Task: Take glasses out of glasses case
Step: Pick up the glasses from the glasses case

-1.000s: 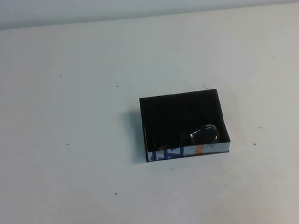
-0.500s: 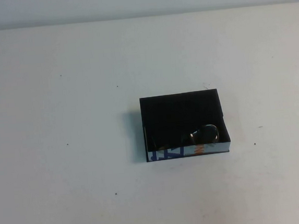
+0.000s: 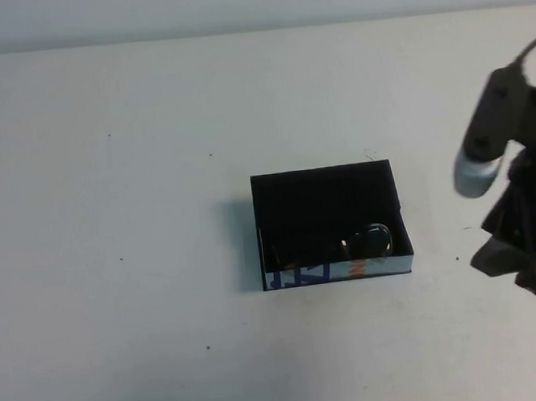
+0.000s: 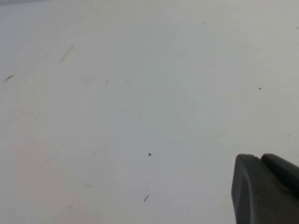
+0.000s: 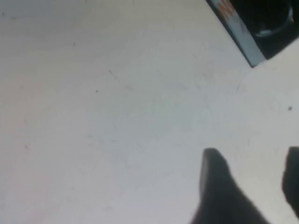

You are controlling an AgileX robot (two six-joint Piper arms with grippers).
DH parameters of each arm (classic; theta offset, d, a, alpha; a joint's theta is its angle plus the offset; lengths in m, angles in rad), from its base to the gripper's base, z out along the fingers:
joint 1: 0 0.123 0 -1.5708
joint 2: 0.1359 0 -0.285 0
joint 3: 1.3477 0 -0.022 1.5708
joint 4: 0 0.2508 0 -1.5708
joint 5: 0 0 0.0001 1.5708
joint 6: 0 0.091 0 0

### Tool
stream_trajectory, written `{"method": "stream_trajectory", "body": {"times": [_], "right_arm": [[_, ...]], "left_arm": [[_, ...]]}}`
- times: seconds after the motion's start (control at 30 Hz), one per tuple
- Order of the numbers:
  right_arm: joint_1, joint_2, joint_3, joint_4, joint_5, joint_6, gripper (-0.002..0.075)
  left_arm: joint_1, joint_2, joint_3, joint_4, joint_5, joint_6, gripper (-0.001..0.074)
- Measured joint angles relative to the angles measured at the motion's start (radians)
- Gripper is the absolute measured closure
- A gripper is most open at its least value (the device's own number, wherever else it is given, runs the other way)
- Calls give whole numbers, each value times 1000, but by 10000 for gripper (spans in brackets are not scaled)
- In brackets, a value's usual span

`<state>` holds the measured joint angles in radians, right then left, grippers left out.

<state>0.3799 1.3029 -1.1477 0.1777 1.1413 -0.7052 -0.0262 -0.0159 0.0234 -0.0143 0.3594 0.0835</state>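
The glasses case point(image 3: 325, 205), a flat black box with a white front edge printed in blue and orange, lies open at the table's middle. The glasses point(image 3: 366, 241) lie inside it near the front right corner, one greyish lens showing. My right gripper point(image 3: 518, 270) hovers over the table to the right of the case, open and empty. In the right wrist view the gripper point(image 5: 252, 156) has its jaws apart over bare table, with the case corner point(image 5: 240, 32) and a lens point(image 5: 273, 23) ahead. My left gripper point(image 4: 256, 157) shows only in its wrist view, shut over bare table.
The white table point(image 3: 116, 176) carries only a few small dark specks. Its far edge meets a pale wall along the top of the high view.
My right arm has come into the high view from the right edge and now stands beside the case. The case and glasses have not moved.
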Motion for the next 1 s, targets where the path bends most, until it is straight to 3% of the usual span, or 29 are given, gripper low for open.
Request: {"method": "stream_trajectory", "body": {"times": [0.1, 0.2, 0.57, 0.8, 1.0], "right_arm": [[55, 98, -55, -50, -28, -153, 322], [93, 193, -108, -75, -54, -312, 276], [120, 548, -413, -74, -19, -489, 386], [134, 725, -591, -38, 1, -500, 398], [135, 775, -627, -31, -34, -500, 399]], "left_arm": [[0, 0, 0, 0, 0, 0, 740], [0, 0, 0, 0, 0, 0, 740], [0, 0, 0, 0, 0, 0, 740], [0, 0, 0, 0, 0, 0, 740], [0, 0, 0, 0, 0, 0, 740]]}}
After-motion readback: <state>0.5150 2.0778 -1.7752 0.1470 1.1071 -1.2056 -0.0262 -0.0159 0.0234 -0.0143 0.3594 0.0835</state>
